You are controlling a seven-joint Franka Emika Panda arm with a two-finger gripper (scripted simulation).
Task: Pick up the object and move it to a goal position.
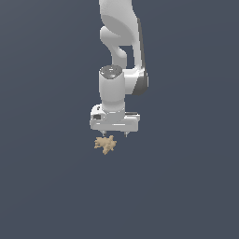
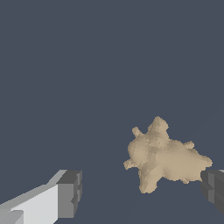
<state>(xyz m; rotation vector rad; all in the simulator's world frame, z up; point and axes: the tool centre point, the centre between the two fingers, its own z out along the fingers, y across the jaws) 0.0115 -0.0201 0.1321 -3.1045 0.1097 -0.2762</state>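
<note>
We see the small tan lump with stubby lobes and a star-like outline (image 1: 105, 144) lying on the plain dark blue-grey desk (image 1: 42, 186), just below the white robot arm's hand (image 1: 114, 135) in the exterior view. In the wrist view the same tan lump (image 2: 164, 157) fills the space nearer one dark grey fingertip pad (image 2: 213, 188); one of its lobes reaches almost to that pad, though we cannot tell whether they touch. The other dark grey pad (image 2: 70, 192), set on a white finger, stands well apart from the lump, with bare desk (image 2: 87, 65) between them. Our hand is spread wide and released, gripping nothing; the lump sits off-centre between its fingers, closer to one side. In the exterior view the two short fingertips point down from the broad white hand body, and the lump appears beneath them toward the exterior view's left, narrower than the hand itself. We cannot tell from this view whether the fingertips have reached the lump's height. Above the hand, the white cylindrical wrist (image 1: 112, 88) rises upright to a grey-capped joint, and the arm's white links (image 1: 119, 23) curve up out of the frame.
</note>
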